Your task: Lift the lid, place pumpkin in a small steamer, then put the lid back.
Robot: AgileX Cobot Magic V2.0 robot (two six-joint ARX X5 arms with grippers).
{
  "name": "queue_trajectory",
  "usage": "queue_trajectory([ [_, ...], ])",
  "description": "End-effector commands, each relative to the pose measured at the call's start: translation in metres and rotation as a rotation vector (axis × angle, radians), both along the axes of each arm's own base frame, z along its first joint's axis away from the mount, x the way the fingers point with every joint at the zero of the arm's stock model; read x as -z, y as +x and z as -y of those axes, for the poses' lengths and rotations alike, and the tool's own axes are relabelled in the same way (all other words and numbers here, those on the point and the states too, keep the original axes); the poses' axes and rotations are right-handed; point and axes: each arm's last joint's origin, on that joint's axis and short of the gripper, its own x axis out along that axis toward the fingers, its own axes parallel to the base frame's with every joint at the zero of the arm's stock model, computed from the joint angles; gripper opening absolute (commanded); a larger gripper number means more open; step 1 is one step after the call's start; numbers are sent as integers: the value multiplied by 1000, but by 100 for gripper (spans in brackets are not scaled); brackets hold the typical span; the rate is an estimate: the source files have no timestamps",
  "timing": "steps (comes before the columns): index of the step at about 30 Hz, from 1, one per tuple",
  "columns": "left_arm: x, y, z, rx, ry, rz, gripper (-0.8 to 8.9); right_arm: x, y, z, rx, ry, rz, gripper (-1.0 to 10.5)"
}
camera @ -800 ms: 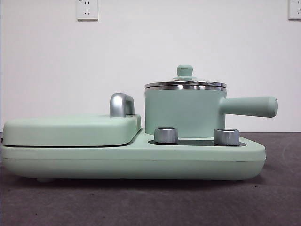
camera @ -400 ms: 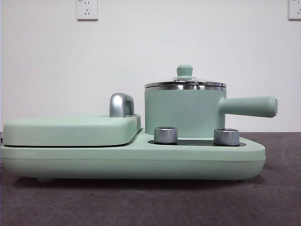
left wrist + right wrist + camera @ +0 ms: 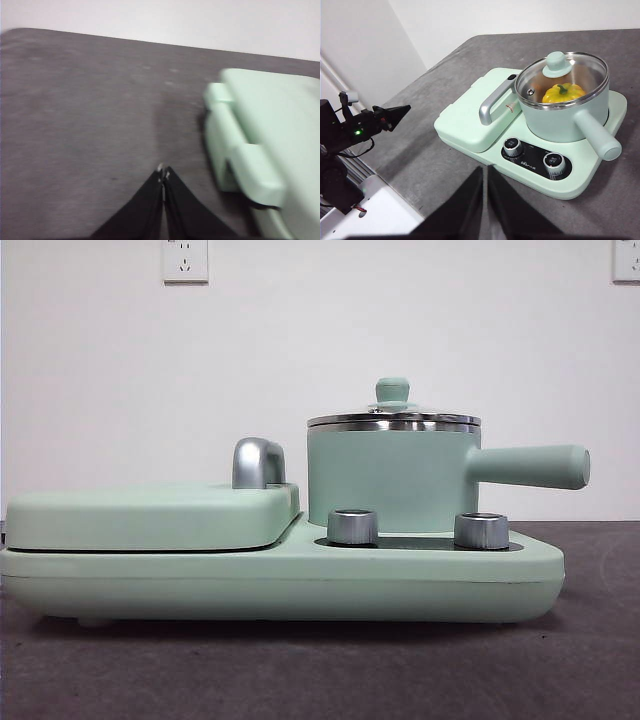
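1. We see the small glossy yellow ribbed pumpkin [image 3: 563,93] already inside the mint-green cylindrical steamer pot [image 3: 390,475], under the round glass lid with steel rim and mint knob [image 3: 393,405], which sits closed on the pot.
2. The pot's long straight handle [image 3: 530,466] points right in the front view.
3. Our right gripper [image 3: 485,175] hangs high and well apart, on the near side of the mint-green cooker base [image 3: 280,580], jaws pressed together, holding nothing.
4. Our left gripper [image 3: 163,175] is also closed and empty, over bare grey table [image 3: 80,125] beside the flat mint-green griddle cover [image 3: 280,130].
5. We judge the task essentially complete, so no grasp seems needed.
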Motion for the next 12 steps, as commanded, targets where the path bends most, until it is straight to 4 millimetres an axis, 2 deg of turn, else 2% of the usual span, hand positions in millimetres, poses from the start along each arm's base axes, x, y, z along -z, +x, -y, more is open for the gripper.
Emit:
queue_trajectory([
  [1,7,1,-1,-25,27,-26,6,-2,0,0,-10,1,17,10],
  [12,9,3,-2,-25,55,7,6,-2,0,0,-10,1,17,10],
])
